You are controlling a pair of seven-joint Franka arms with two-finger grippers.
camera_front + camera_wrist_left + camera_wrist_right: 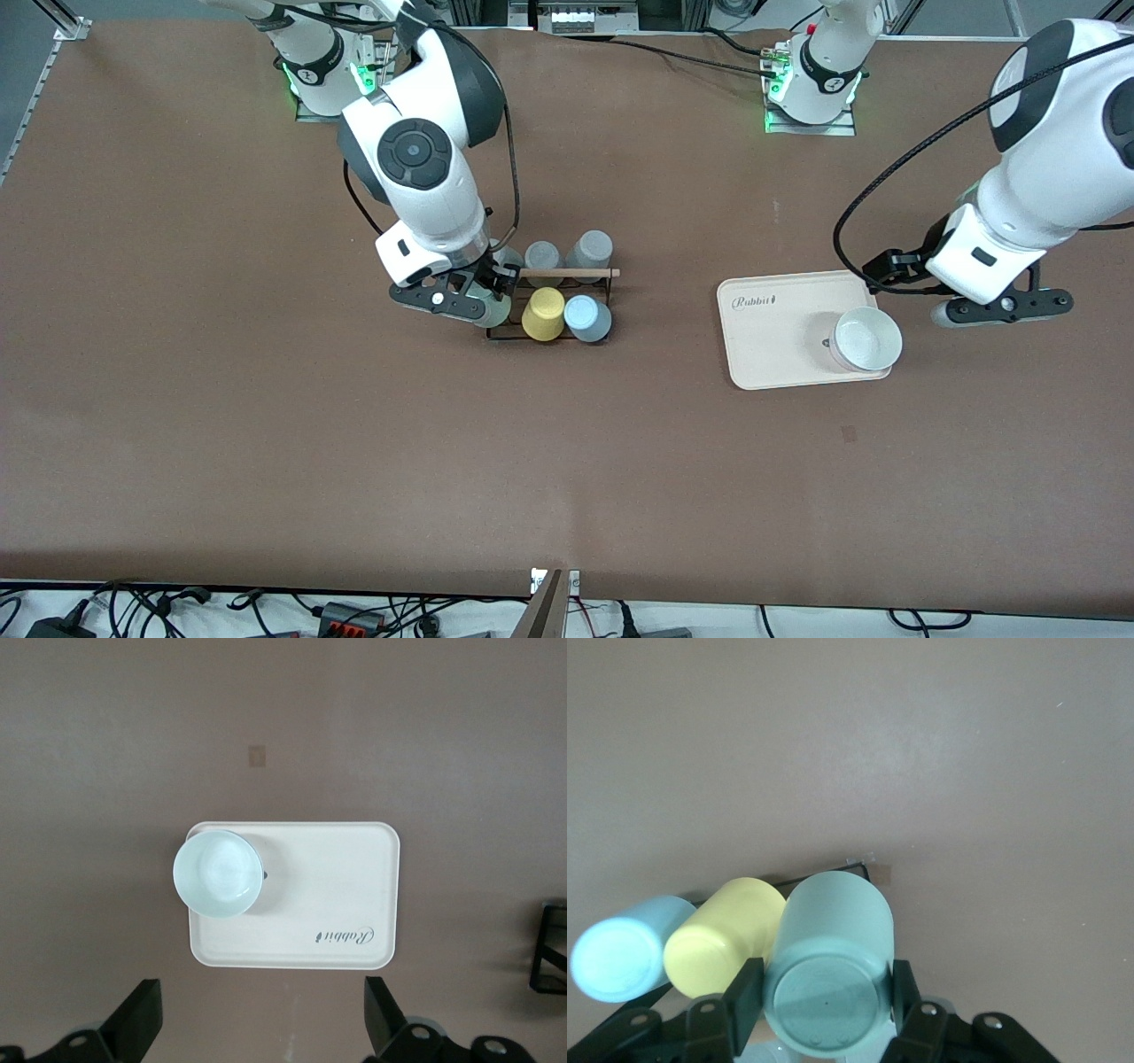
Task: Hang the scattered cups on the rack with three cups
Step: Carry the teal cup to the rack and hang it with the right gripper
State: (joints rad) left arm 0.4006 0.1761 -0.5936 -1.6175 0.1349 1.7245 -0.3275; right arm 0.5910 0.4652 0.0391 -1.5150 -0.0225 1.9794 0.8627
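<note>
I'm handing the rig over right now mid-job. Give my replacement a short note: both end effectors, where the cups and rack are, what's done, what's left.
Right end effector: shut on the sage-green cup, at the rack's end peg beside the yellow cup.
Left end effector: open, waiting over the table beside the tray with the white bowl.
Done: the yellow cup and light blue cup sit on the front pegs; three grey cups are on the row farther from the front camera.
Left: seat the sage-green cup, release, withdraw.

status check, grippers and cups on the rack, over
Right gripper shut on sage-green cup at rack, beside yellow cup and blue cup. Left gripper open, waiting over tray. Nothing blocking.
</note>
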